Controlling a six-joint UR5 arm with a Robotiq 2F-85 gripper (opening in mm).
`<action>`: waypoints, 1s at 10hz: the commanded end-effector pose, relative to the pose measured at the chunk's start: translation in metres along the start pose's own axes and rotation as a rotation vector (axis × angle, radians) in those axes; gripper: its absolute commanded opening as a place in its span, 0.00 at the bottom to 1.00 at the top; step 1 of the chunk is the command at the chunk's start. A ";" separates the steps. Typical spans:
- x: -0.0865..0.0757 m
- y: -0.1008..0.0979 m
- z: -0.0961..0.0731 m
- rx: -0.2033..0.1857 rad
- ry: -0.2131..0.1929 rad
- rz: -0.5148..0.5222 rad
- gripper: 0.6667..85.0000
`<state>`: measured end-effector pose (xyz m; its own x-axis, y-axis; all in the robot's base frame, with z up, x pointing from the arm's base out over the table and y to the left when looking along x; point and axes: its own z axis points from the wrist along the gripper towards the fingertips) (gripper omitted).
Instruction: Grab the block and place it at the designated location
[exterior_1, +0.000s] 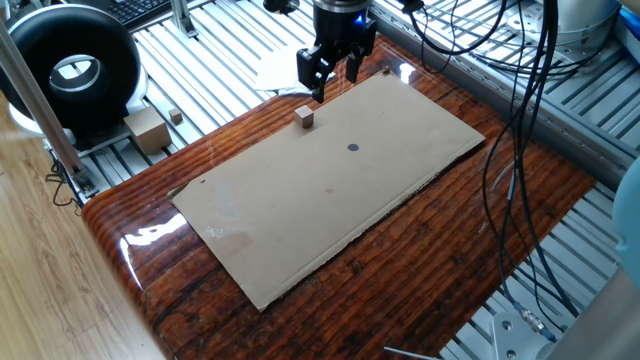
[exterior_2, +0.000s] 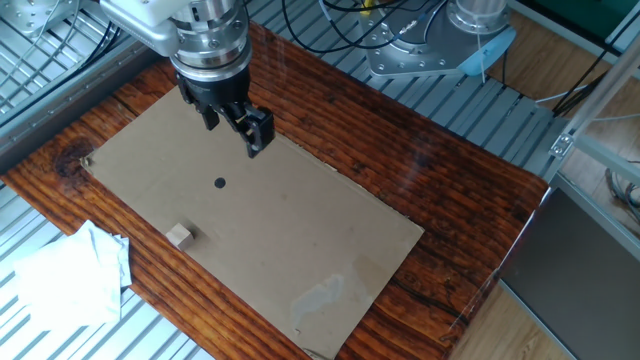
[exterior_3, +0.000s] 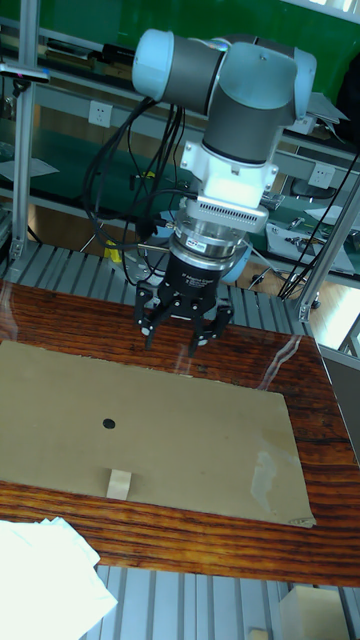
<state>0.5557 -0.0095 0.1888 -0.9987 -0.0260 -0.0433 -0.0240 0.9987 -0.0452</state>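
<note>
The block (exterior_1: 305, 117) (exterior_2: 180, 235) (exterior_3: 119, 484), a tiny tan wooden cube, rests on the flat cardboard sheet (exterior_1: 300, 200) near one long edge. The designated location (exterior_1: 352, 148) (exterior_2: 220, 182) (exterior_3: 108, 424) is a small dark dot on the same sheet, a short way from the cube. My gripper (exterior_1: 335, 85) (exterior_2: 233, 135) (exterior_3: 172, 343) hangs above the sheet's far edge, past the dot and apart from the block. It is open, with nothing between its fingers.
The sheet lies on a glossy dark wooden table (exterior_1: 450, 250). White paper (exterior_2: 70, 275) lies off the table edge near the block. A larger cardboard box (exterior_1: 148, 128) and a black round device (exterior_1: 70, 70) stand to the left. Cables (exterior_1: 520, 100) hang at the right.
</note>
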 end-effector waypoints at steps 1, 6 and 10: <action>-0.013 -0.009 0.000 0.042 -0.050 -0.013 0.00; -0.015 -0.009 0.002 0.041 -0.057 -0.011 0.00; -0.004 -0.002 0.009 0.029 -0.017 -0.019 0.00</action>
<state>0.5642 -0.0177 0.1844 -0.9963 -0.0450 -0.0729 -0.0382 0.9950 -0.0921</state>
